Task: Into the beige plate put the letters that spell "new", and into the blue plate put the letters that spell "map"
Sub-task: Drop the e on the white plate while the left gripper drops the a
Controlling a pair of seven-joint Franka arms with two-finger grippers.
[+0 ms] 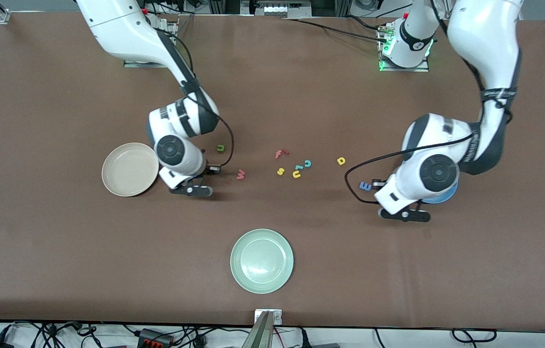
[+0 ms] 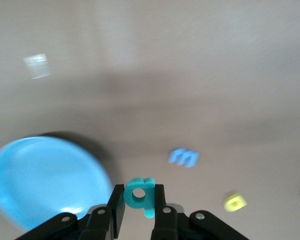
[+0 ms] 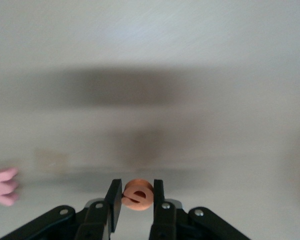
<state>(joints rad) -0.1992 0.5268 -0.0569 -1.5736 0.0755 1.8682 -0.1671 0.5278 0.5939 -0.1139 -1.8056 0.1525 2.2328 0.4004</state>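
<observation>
Clock directions take twelve as toward the robots' bases in the front view.

The brown surface [image 1: 60, 251] carries three round shallow plates. The beige plate [image 1: 130, 169] lies at nine o'clock from the middle, the pale green plate [image 1: 262, 261] at six, and the bright blue plate [image 1: 449, 195] at three, mostly hidden under the left arm.

The right pincer [image 3: 136, 210] hangs over the surface just beside the beige plate, at its four o'clock. It is narrowed on the orange foam letter e [image 3: 138, 195]. The left pincer [image 2: 139, 212] hangs over the surface at the blue plate's seven o'clock edge, clamped on the teal foam letter p [image 2: 140, 194].

The other small foam letters lie on the surface between the two plates:
- The dark green n [image 1: 221, 148] lies near the right arm, with the pinkish-red w [image 1: 240, 174] at its five o'clock.
- The red f [image 1: 279, 153], yellow s [image 1: 280, 171], yellow u [image 1: 296, 174] and teal c [image 1: 308, 163] lie bunched at the middle.
- The yellow a [image 1: 341, 161] sits at three o'clock from that bunch.
- The blue m [image 1: 365, 185] lies at four o'clock from the a, near the left arm's wrist.

Both task plates hold no letters.
</observation>
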